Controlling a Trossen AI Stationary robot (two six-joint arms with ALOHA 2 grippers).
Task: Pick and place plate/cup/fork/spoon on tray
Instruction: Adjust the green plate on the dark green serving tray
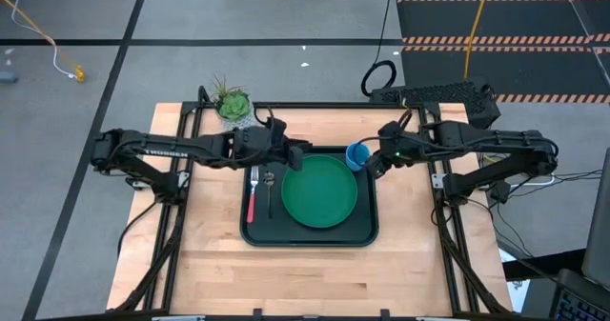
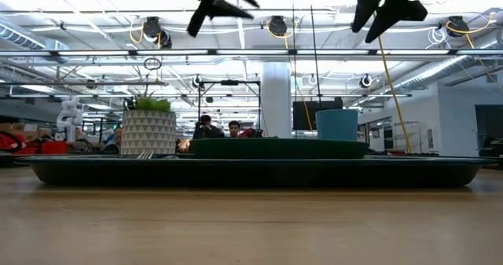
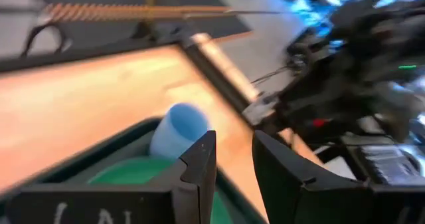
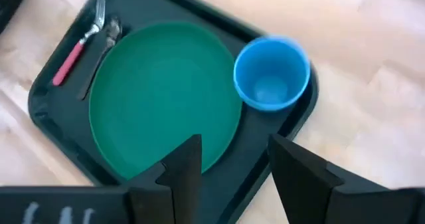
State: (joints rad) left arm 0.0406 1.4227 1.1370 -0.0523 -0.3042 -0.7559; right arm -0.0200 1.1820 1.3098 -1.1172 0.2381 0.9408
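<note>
The dark tray (image 1: 310, 242) lies mid-table. On it rest the green plate (image 1: 319, 192), the pink-handled fork (image 1: 253, 195) and the silver spoon (image 1: 270, 190) side by side at its left. The light-blue cup (image 1: 357, 155) stands upright in its far right corner. My left gripper (image 1: 291, 154) hangs above the tray's far left part, open, with nothing between its fingers (image 3: 202, 164). My right gripper (image 1: 376, 164) hovers high beside the cup, open and empty (image 4: 234, 157). The low view shows both grippers well clear of the tray (image 2: 259, 173).
A white speckled plant pot (image 1: 233, 107) stands on the table just beyond the tray's far left corner. Bare wooden tabletop (image 1: 315, 278) lies near the front edge and at both sides of the tray. People sit in the room behind (image 2: 220, 127).
</note>
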